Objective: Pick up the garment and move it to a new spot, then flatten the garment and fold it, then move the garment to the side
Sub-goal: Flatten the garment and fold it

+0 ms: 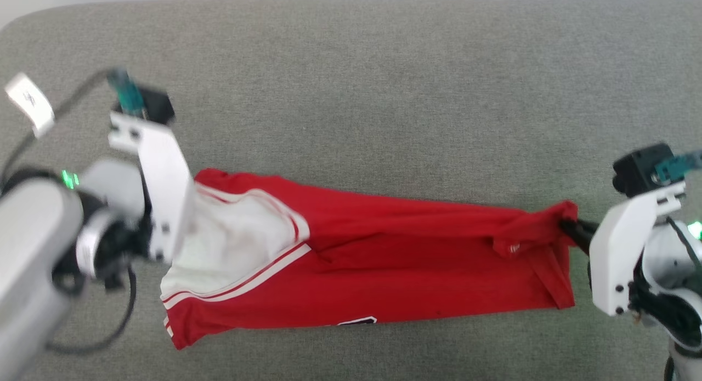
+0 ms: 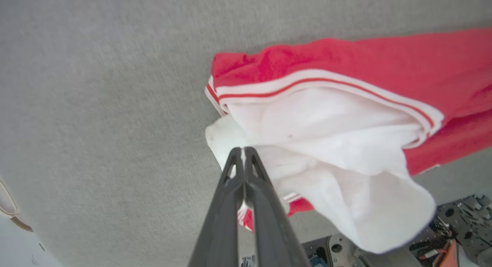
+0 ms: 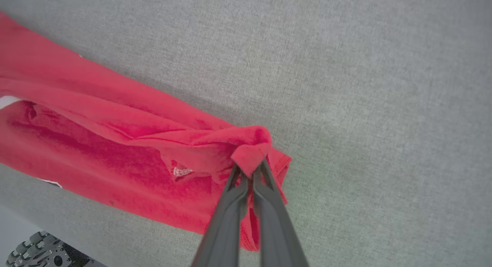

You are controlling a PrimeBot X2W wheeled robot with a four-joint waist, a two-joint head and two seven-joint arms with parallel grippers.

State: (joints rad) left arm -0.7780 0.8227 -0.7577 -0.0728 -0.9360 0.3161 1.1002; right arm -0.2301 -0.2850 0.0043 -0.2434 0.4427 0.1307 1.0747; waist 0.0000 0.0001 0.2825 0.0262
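Observation:
The garment [image 1: 384,260], a red jersey with a white sleeve and striped trim, lies on the grey surface with only its upper layer lifted between both arms. Its lower edge lies flat, and a bit of black lettering peeks out there. In the left wrist view my left gripper [image 2: 243,150] is shut on the white sleeve [image 2: 326,144]; in the head view its fingers are hidden behind the white wrist bracket [image 1: 164,189]. My right gripper [image 3: 250,168] is shut on a bunched red corner of the garment [image 3: 134,144], seen at the right end in the head view, where that gripper [image 1: 567,226] points left.
A grey fabric-covered surface [image 1: 384,85] spreads under and around the garment, with its rounded back edge near the top. A white tag [image 1: 30,101] and a black cable [image 1: 71,96] hang by the left arm. Parts of the robot's base [image 2: 453,228] show below.

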